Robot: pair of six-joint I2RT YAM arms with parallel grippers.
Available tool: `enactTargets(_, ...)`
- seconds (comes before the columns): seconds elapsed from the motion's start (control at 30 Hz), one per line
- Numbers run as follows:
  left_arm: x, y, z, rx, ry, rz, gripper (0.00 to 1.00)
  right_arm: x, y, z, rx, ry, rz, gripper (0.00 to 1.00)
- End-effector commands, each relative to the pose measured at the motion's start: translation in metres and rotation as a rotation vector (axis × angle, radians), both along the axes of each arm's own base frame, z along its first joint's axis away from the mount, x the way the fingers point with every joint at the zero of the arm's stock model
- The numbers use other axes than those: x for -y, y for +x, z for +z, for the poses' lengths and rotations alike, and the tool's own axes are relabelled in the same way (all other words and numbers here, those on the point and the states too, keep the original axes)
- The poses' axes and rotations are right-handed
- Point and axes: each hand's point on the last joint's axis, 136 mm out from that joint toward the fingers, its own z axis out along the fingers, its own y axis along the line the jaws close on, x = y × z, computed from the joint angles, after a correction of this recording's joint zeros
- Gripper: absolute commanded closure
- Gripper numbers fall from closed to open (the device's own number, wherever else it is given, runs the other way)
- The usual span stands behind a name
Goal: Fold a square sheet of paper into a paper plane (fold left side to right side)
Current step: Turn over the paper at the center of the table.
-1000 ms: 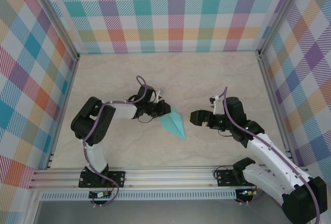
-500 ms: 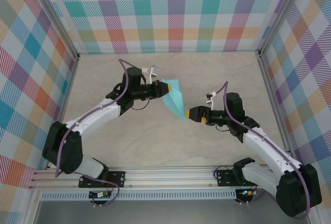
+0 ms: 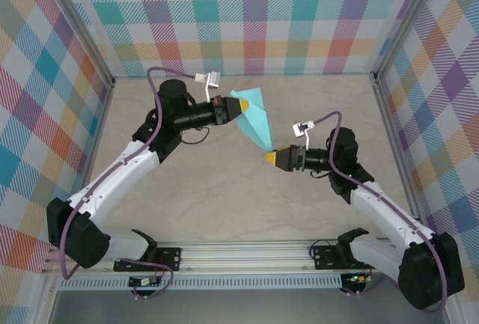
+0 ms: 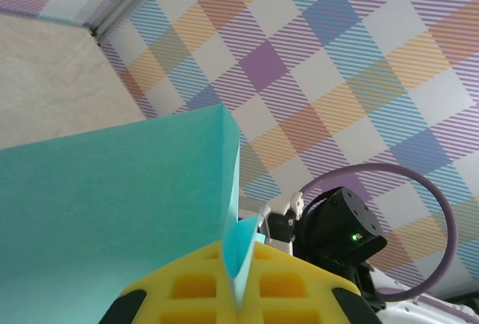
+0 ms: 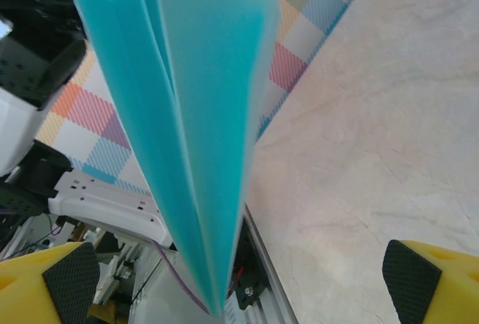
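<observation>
The paper plane [image 3: 256, 120] is a slim turquoise dart held up off the table, its point aimed down to the right. My left gripper [image 3: 241, 105] is shut on its wide rear end; in the left wrist view the yellow pads [image 4: 187, 286] pinch the folded paper plane [image 4: 112, 212] along its crease. My right gripper [image 3: 272, 158] stands open just at the dart's point. Seen from the right wrist, the paper plane [image 5: 187, 114] hangs between the wide-apart fingers [image 5: 52, 279], touching neither.
The pale marbled table [image 3: 224, 197] lies below both arms, walled by plaid panels [image 3: 247, 17] at the back and sides. An aluminium rail [image 3: 239, 253] with the arm bases runs along the near edge. The right arm's wrist [image 4: 340, 227] faces the left camera.
The left arm has lifted the plane off the table and carried it up. The right gripper has followed to the plane's point, staying open.
</observation>
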Motion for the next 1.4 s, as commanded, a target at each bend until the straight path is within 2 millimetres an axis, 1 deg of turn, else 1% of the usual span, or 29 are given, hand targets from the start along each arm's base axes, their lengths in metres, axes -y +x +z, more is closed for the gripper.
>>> enactTargets(0.0, 0.006, -0.022, 0.033, 0.046, -0.082, -0.090, 1.00, -0.007, -0.001, 0.044, 0.134, 0.074, 0.073, 0.00)
enactTargets(0.1, 0.011, -0.029, 0.032, 0.040, -0.082, -0.120, 1.00, -0.012, 0.004, 0.059, 0.161, 0.087, 0.088, 0.02)
enactTargets(0.23, 0.016, -0.037, 0.027, 0.030, -0.075, -0.155, 1.00, -0.017, 0.007, 0.073, 0.177, 0.096, 0.103, 0.13)
enactTargets(0.37, 0.018, -0.037, 0.019, 0.013, -0.061, -0.153, 1.00, -0.018, 0.004, 0.077, 0.184, 0.095, 0.110, 0.31)
enactTargets(0.43, 0.019, -0.035, 0.014, 0.002, -0.054, -0.154, 1.00, -0.018, 0.003, 0.076, 0.188, 0.083, 0.108, 0.43)
enactTargets(0.47, 0.019, -0.035, 0.011, -0.002, -0.047, -0.153, 0.98, -0.018, 0.003, 0.074, 0.184, 0.074, 0.104, 0.49)
enactTargets(0.57, 0.018, -0.033, 0.002, -0.002, -0.006, -0.138, 0.81, -0.017, 0.003, 0.070, 0.178, 0.047, 0.086, 0.66)
enactTargets(0.63, 0.013, -0.032, -0.009, -0.003, 0.051, -0.111, 0.66, -0.016, 0.004, 0.064, 0.169, 0.014, 0.065, 0.72)
enactTargets(0.7, 0.005, -0.029, -0.023, -0.003, 0.142, -0.063, 0.51, -0.015, 0.005, 0.057, 0.166, -0.028, 0.044, 0.77)
enactTargets(0.73, -0.003, -0.026, -0.030, 0.005, 0.204, -0.019, 0.44, -0.014, 0.007, 0.052, 0.165, -0.064, 0.026, 0.78)
enactTargets(0.77, -0.015, -0.023, -0.043, -0.008, 0.285, 0.040, 0.35, -0.012, 0.007, 0.047, 0.164, -0.101, 0.010, 0.79)
enactTargets(0.83, -0.041, -0.014, -0.061, -0.004, 0.418, 0.174, 0.25, -0.009, 0.010, 0.036, 0.167, -0.190, -0.036, 0.80)
enactTargets(0.9, -0.066, -0.009, -0.073, 0.002, 0.502, 0.296, 0.20, -0.004, 0.014, 0.021, 0.164, -0.297, -0.086, 0.83)
enactTargets(0.97, -0.090, -0.008, -0.078, 0.019, 0.537, 0.411, 0.16, 0.000, 0.017, 0.008, 0.164, -0.403, -0.128, 0.86)
enactTargets(1.03, -0.110, -0.009, -0.082, 0.027, 0.551, 0.510, 0.13, 0.005, 0.021, -0.008, 0.172, -0.527, -0.170, 0.86)
enactTargets(1.13, -0.138, -0.013, -0.086, 0.037, 0.557, 0.639, 0.13, 0.011, 0.026, -0.031, 0.200, -0.751, -0.223, 0.87)
enactTargets(1.3, -0.185, -0.028, -0.088, 0.047, 0.556, 0.837, 0.13, 0.023, 0.041, -0.067, 0.298, -1.226, -0.301, 0.87)
enactTargets(1.37, -0.200, -0.035, -0.087, 0.049, 0.561, 0.894, 0.13, 0.022, 0.047, -0.079, 0.347, -1.408, -0.298, 0.87)
